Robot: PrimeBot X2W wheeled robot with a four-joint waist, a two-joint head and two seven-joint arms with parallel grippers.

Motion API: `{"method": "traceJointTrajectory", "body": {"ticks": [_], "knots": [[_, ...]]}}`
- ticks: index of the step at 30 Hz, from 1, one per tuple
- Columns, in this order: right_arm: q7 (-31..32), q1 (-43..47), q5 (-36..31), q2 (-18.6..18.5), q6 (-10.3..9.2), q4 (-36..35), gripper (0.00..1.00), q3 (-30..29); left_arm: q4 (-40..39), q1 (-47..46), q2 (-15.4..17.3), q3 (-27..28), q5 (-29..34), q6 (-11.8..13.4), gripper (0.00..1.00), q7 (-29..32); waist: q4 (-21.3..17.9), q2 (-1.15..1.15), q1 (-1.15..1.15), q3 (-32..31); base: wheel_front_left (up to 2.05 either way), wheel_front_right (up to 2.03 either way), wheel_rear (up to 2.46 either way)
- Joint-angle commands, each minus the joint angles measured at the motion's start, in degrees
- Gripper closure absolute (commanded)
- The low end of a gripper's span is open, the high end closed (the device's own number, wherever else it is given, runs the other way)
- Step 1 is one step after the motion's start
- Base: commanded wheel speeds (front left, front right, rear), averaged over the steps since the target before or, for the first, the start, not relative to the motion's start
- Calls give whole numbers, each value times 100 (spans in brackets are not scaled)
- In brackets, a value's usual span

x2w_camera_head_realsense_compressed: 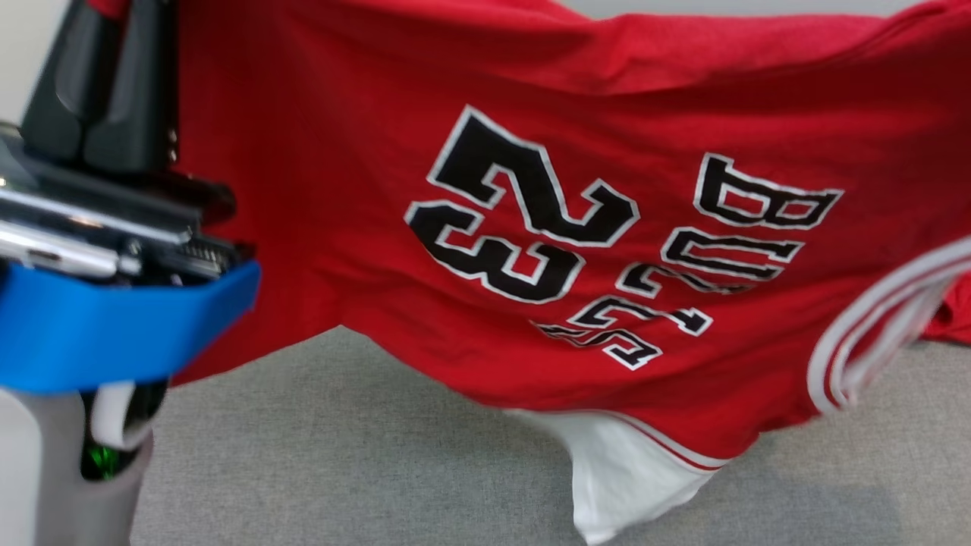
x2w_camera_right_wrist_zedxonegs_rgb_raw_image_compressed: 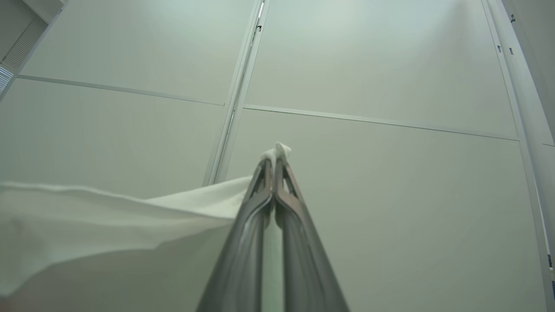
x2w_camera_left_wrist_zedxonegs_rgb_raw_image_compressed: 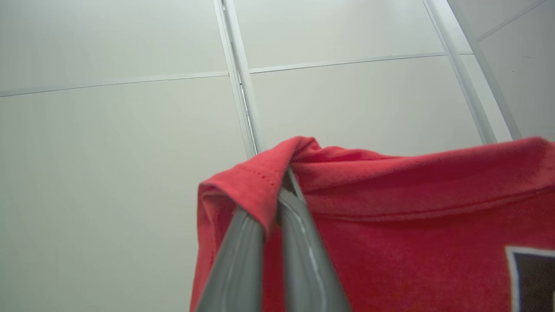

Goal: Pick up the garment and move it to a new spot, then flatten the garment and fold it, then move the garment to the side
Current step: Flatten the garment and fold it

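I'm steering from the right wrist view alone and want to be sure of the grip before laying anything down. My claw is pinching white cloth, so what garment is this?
Observer: The head view shows a red jersey with black 23 and BULLS lettering. A white layer hangs out beneath the red.
Operator: Does the other arm hold it too?
Observer: Yes. In the left wrist view the left claw is shut on the jersey's hemmed red corner.
Operator: Is it off the table?
Observer: Mostly. It hangs spread above the grey surface, and its left part is clear of it. Whether the white layer touches, I cannot tell.
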Motion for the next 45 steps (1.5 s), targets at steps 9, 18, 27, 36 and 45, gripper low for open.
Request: {"method": "traceJointTrajectory", "body": {"ticks": [9,18,27,36,45], "knots": [[-105,-1756,464,-345,1,1775,100,759,1895,-1530,-294,96,-457,-246,100,-73,-25,0,0,709,0,0,0],[-1082,-3927,456,-203,1,4389,100,1612,5123,-3421,-785,132,-583,-528,100,-1170,-90,0,0,1121,0,0,0],[-1553,-3363,881,524,1,6795,100,2586,8252,-3119,-1265,396,-1276,-682,100,-1183,-240,0,0,1191,0,0,0],[-1670,-1530,1453,920,1,7267,100,2691,9734,-2095,-1700,543,-1889,-871,100,-1318,-136,0,0,1201,0,0,0],[-1668,916,1368,1079,1,5392,100,1852,9191,-739,-1724,-21,-2091,-899,100,-1965,-96,0,0,773,0,0,0]]}}
